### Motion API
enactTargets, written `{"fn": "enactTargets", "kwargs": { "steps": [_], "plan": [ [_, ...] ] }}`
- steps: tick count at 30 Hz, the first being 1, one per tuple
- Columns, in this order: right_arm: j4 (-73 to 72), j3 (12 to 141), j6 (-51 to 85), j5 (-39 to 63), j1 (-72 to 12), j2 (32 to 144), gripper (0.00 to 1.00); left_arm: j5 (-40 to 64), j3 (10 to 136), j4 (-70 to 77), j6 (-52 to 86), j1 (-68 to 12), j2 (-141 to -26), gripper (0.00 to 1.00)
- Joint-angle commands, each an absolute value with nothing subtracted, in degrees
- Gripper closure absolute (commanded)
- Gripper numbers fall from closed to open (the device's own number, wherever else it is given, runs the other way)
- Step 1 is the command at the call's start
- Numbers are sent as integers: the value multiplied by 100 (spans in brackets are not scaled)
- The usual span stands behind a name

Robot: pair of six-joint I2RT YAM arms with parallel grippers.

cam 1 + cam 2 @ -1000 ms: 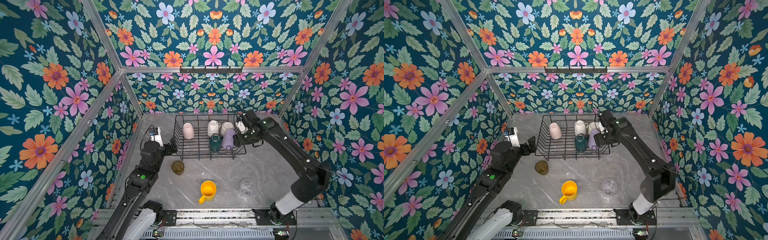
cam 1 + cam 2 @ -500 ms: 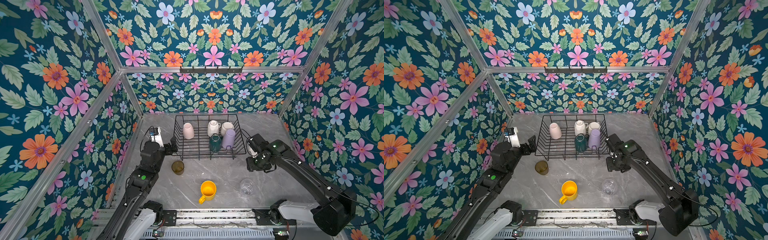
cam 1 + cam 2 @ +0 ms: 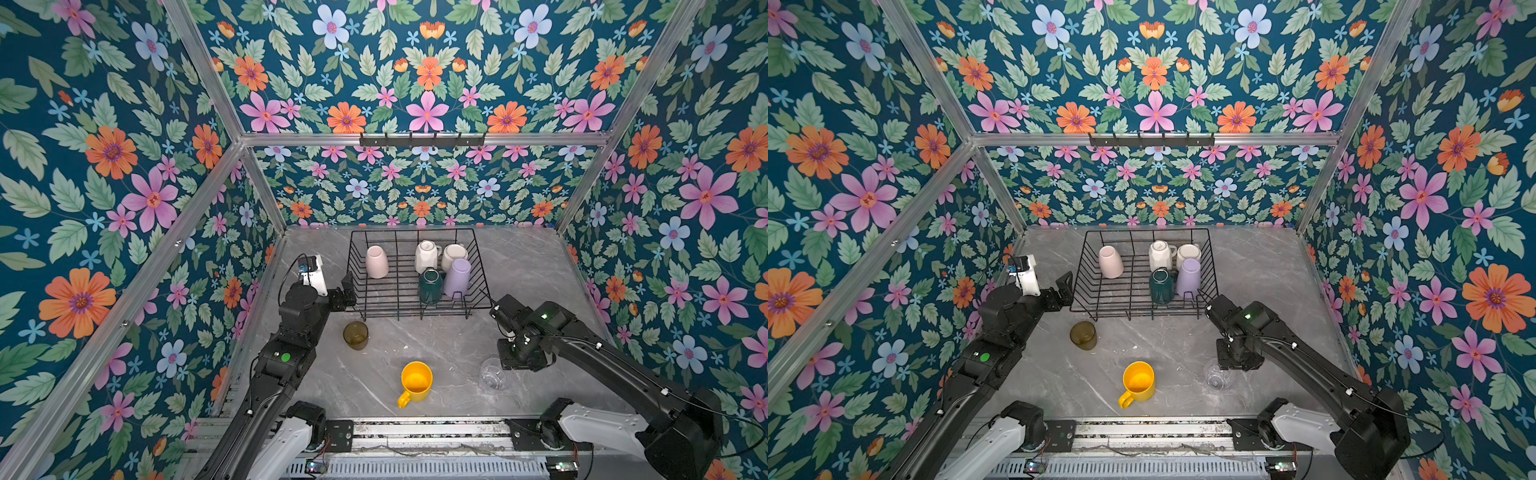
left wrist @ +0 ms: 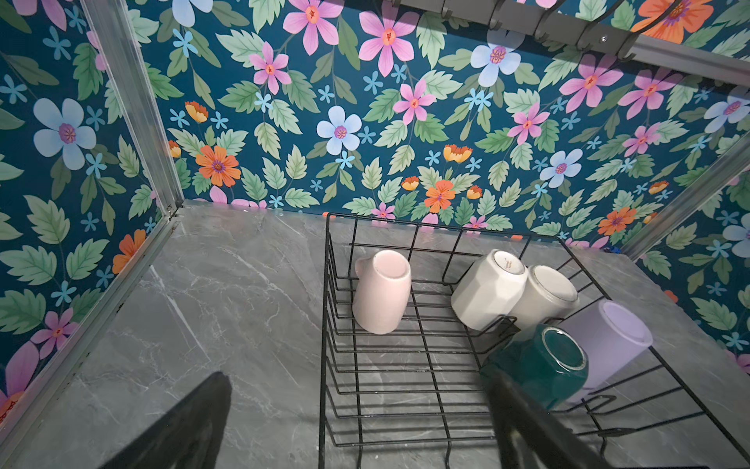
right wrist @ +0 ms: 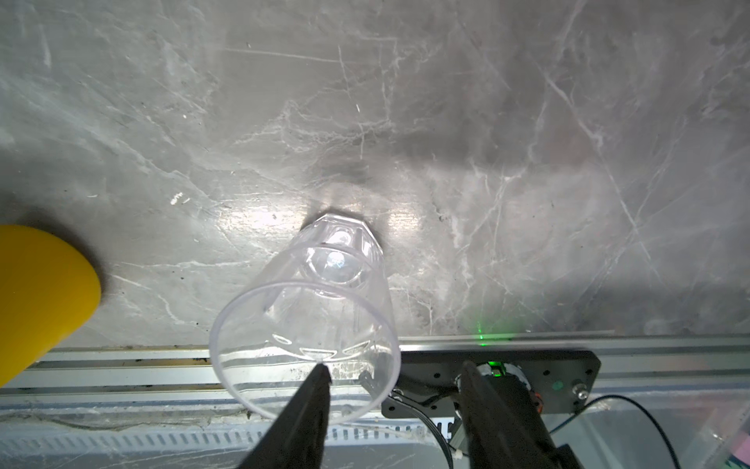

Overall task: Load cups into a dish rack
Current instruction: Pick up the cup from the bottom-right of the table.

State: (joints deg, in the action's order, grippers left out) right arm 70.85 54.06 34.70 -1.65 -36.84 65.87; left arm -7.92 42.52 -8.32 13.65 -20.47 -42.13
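The black wire dish rack [image 3: 415,309] stands at the back and holds several upturned cups: a pale pink mug [image 3: 376,262], two white mugs [image 3: 426,255], a dark green mug [image 3: 430,284] and a lilac tumbler [image 3: 457,277]. On the table stand an olive-brown tumbler [image 3: 355,334], a yellow mug [image 3: 415,381] and a clear glass [image 3: 492,374]. My right gripper [image 5: 394,365] points down over the clear glass [image 5: 308,316]. It is open, with one finger inside the rim and the other outside, clear of the wall. My left gripper [image 4: 357,375] is open and empty by the rack's front left corner.
Flowered walls close in the table on three sides. A metal rail [image 3: 415,428] with the arm bases runs along the front edge, just in front of the clear glass. A hook bar [image 3: 422,139] hangs high on the back wall.
My right arm has swung from the rack's right side forward and down to the clear glass, and its jaws have narrowed. The left arm and all cups have stayed put.
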Motion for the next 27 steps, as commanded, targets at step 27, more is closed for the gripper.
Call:
{"fn": "enactTargets", "kwargs": {
  "steps": [27],
  "plan": [
    [5610,4321,4248,-108,-3770,6633,87,-739,4320,-712,1397,-2038,-4237,1]
  ]
}}
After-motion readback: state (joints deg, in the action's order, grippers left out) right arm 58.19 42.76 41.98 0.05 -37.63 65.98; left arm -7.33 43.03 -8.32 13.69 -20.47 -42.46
